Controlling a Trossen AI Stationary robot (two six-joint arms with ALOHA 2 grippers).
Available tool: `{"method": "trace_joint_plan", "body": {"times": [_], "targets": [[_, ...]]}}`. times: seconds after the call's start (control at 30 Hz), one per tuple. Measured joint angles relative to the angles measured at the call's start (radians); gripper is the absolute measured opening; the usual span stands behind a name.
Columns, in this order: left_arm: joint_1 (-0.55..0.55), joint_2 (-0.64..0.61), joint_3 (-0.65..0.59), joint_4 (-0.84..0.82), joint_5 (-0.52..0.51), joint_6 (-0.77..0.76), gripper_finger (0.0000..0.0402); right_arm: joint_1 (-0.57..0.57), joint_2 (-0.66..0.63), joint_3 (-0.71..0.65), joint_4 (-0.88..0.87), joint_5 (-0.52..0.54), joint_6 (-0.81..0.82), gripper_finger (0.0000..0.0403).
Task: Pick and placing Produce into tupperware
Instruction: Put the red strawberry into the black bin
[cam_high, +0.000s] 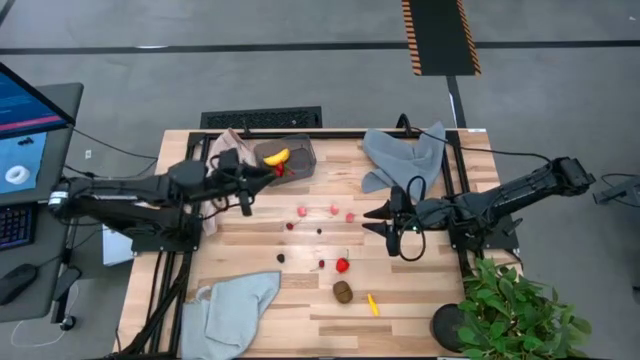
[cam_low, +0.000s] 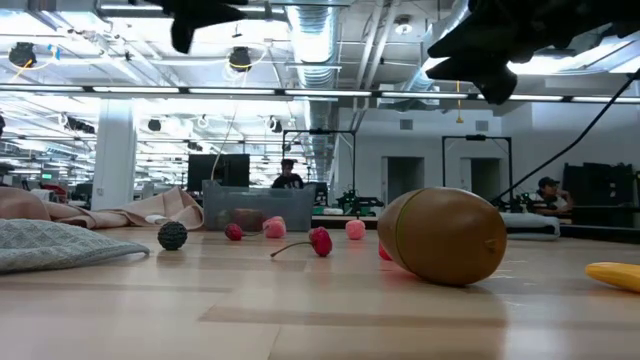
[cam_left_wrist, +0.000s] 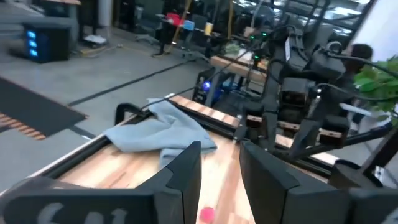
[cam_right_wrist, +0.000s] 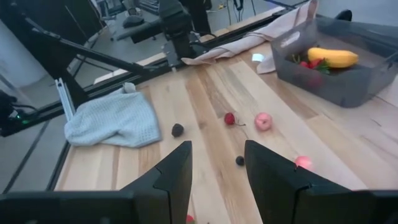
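Translucent grey tupperware (cam_high: 291, 157) holds a yellow banana (cam_high: 277, 157) and red strawberry (cam_high: 279, 171); my left gripper (cam_high: 246, 205) and right gripper (cam_high: 375, 220) hover spread, empty; small fruits on the tabletop between them.

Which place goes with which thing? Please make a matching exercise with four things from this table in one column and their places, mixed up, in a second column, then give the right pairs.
Things:
1. banana
2. kiwi
3. plant
4. left gripper

Places:
A. at the table's front right corner
B. inside the tub
C. on bare wood beside a small yellow piece
D. above the table, just in front of the tub

Right pairs: 1-B, 2-C, 3-A, 4-D
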Motion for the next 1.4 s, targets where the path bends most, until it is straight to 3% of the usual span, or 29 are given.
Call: {"method": "trace_joint_plan", "body": {"times": [0.17,0.33,0.73,1.13,1.4], "targets": [[-0.133,-0.055,-0.011,-0.075,-0.192,0.001,0.0099,-0.005,0.026,0.000,-0.005,-0.003,0.075,0.0166],[-0.242,-0.106,-0.099,-0.022,-0.258,-0.016,0.0099,-0.038,0.132,-0.001,-0.020,-0.096,0.187,0.0168],[-0.405,-0.230,-0.324,0.116,-0.303,-0.081,0.0099,-0.059,0.301,0.000,0.043,-0.218,0.362,0.0155],[-0.521,-0.188,-0.327,0.121,-0.312,-0.023,0.0099,-0.026,0.434,0.000,0.135,-0.326,0.651,0.0164],[-0.561,-0.165,-0.327,0.123,-0.344,-0.019,0.0099,-0.015,0.522,0.000,0.197,-0.310,0.713,0.0160]]}}
